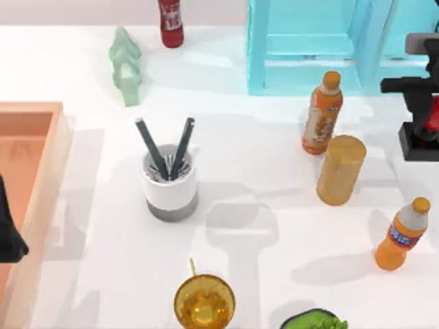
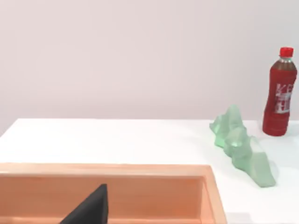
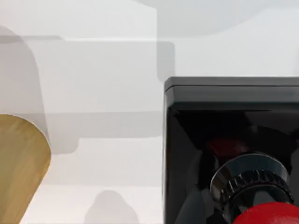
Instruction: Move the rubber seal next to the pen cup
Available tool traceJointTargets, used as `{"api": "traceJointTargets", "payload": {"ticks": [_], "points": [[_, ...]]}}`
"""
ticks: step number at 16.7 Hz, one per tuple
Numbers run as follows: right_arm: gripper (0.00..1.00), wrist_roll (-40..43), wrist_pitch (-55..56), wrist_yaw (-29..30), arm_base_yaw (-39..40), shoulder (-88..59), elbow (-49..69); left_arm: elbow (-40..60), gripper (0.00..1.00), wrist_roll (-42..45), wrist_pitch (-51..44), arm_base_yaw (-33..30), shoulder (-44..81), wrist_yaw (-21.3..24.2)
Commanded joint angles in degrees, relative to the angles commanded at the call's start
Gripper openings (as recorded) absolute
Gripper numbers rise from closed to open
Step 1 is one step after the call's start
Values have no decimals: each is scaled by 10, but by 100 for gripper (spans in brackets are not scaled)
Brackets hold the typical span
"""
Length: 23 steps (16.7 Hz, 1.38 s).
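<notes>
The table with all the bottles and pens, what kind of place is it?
It looks like a pretend, computer-drawn tabletop, maybe a desk or a kitchen counter. A pen cup stands mid-table, drink bottles such as the orange bottle stand about, and a wooden tray sits at the left edge.

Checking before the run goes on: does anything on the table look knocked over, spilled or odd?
Nothing stands out. The pen cup stands upright with both pens in it, the tan cylinder and the orange bottles stand too, and nothing is spilled.
</notes>
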<state>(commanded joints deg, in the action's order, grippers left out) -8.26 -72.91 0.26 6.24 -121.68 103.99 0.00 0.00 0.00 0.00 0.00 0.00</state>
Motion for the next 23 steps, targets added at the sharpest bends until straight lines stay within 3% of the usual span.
{"api": "traceJointTargets", "payload": {"ticks": [7, 15, 23], "points": [[0, -101, -186, 0, 109, -20, 213, 0, 100, 0, 0, 0, 0, 0], [0, -130, -192, 4, 135, -25, 229, 0, 100, 0, 0, 0, 0, 0], [0, -333, -171, 57, 345, -64, 292, 0, 100, 0, 0, 0, 0, 0]]}}
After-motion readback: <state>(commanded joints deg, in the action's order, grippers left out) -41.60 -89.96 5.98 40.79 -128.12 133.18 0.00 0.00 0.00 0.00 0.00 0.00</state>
